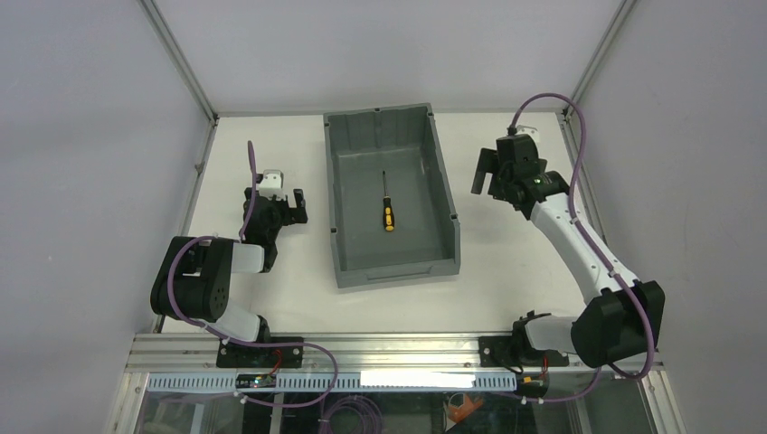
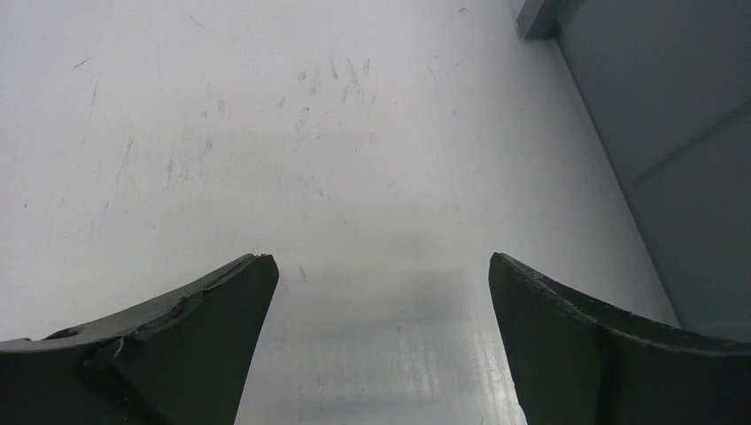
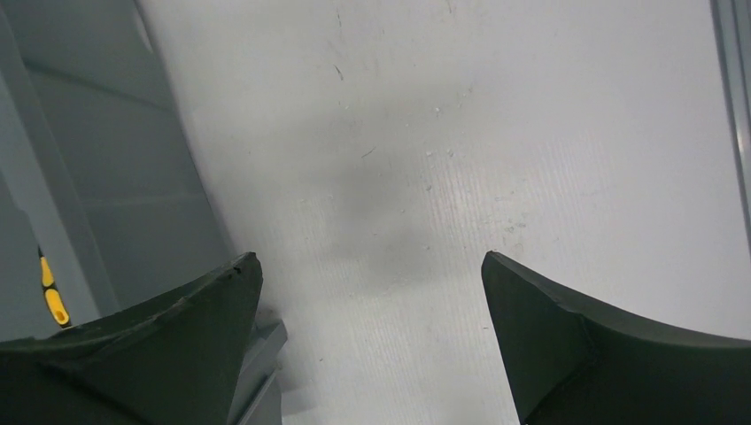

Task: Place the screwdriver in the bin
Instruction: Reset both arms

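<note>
- Black left tool (image 1: 279, 199) sits left of centre in the overhead view, over the white tabletop (image 1: 298, 136) and near the left wall of the bin (image 1: 332, 181) without touching it. Its jaws stand wide, with nothing between them.
- Its own wrist view shows scuffed bare tabletop between the spread fingers, and the grey bin wall runs down the right edge.
- Grey and rectangular, the bin fills the middle of the overhead view, long side running up the frame, with the lowered lip on the short side at the bottom.
- On the bin floor, roughly central and clear of every wall, the screwdriver (image 1: 387, 210) lies flat. The yellow-orange and black handle points toward the bottom of the frame and the thin shaft points up.
- Right of centre, the right tool (image 1: 489, 183) is beside the bin's right wall, jaws spread wide and empty.
- Its wrist view shows the bin wall at the left edge and a sliver of the screwdriver handle at lower left.
</note>
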Tool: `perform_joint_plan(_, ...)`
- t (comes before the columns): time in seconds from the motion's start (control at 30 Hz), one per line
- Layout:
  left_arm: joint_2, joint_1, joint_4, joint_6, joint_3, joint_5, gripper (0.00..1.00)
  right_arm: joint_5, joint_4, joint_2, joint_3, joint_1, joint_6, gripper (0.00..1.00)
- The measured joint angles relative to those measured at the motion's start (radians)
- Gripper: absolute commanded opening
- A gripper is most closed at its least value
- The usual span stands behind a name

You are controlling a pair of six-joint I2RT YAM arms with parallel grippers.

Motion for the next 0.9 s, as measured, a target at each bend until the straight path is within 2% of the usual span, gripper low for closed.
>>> perform_joint_plan(0.33,0.000,0.000,0.000,0.000,0.000,0.000,0.99,-0.023,0.132,-0.008,-0.158,0.000,0.003,0.99)
perform_joint_plan(0.9,0.000,0.000,0.000,0.000,0.000,0.000,0.99,-0.031,0.211,-0.042,-0.230,0.000,0.004,0.99)
